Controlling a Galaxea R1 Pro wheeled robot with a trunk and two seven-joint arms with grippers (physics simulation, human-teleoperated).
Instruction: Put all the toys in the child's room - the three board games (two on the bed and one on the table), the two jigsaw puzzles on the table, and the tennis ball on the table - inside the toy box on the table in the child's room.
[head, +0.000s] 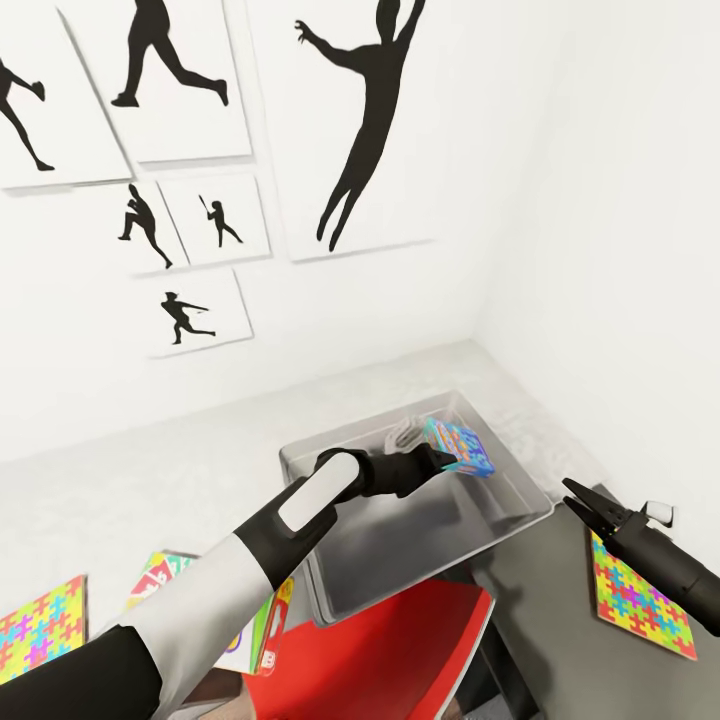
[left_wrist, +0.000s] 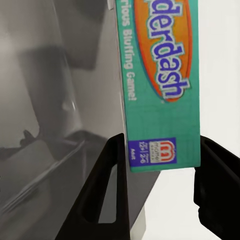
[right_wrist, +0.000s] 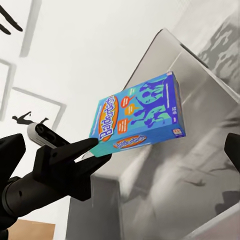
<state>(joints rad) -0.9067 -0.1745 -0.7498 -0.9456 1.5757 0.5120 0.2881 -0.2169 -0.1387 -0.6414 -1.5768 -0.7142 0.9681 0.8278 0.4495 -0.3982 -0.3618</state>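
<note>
Left hand (head: 447, 461) is pinching the blue board game (head: 461, 447) by one end, holding it above the inside of the grey toy box (head: 420, 560), toward its far side. In the right wrist view the game (right_wrist: 137, 117) is hanging clear of the box floor. Right hand (head: 583, 503) is hovering just beside the box's right rim, fingers looking slightly spread, gripping nothing. One jigsaw puzzle (head: 640, 600) is lying on the worktop (head: 130, 480) under the right arm, another puzzle (head: 38, 625) at far left. A further game box (head: 160, 578) is sitting beneath the left arm.
</note>
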